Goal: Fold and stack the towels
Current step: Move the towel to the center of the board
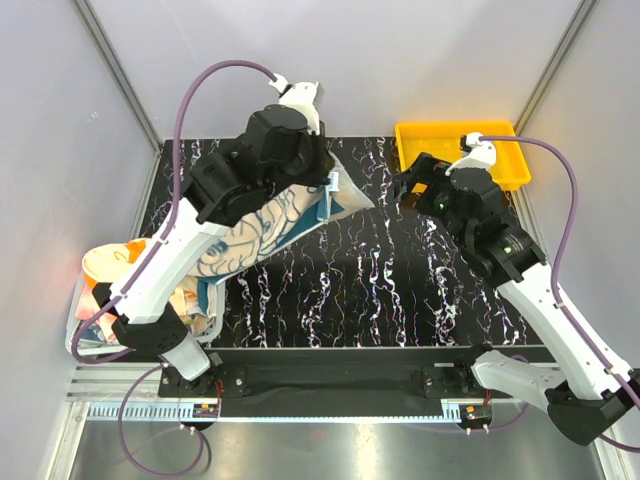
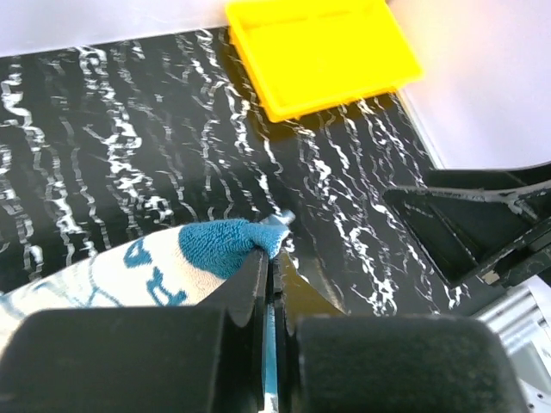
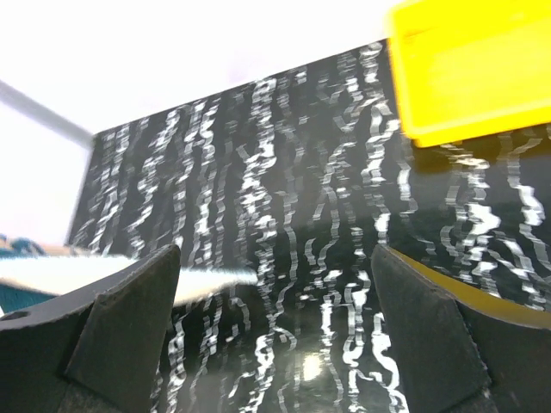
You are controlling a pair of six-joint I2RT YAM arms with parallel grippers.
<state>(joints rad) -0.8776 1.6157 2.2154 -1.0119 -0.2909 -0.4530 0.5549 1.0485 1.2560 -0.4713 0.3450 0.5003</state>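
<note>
Risking a bunched drop onto the black mat (image 1: 400, 290) or slip-out of the teal towel (image 1: 262, 232), trailing behind and below the left gripper (image 2: 273, 258), clamping only a thin corner at the jaw tips, leaving right gripper (image 3: 275, 249) gaping empty, towel edge lying beyond and left of its jaws.

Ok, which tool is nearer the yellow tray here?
Right. The right tool hangs open at the near-left corner of the tray; the left tool is well off to the tray's left, shut on a towel.
</note>
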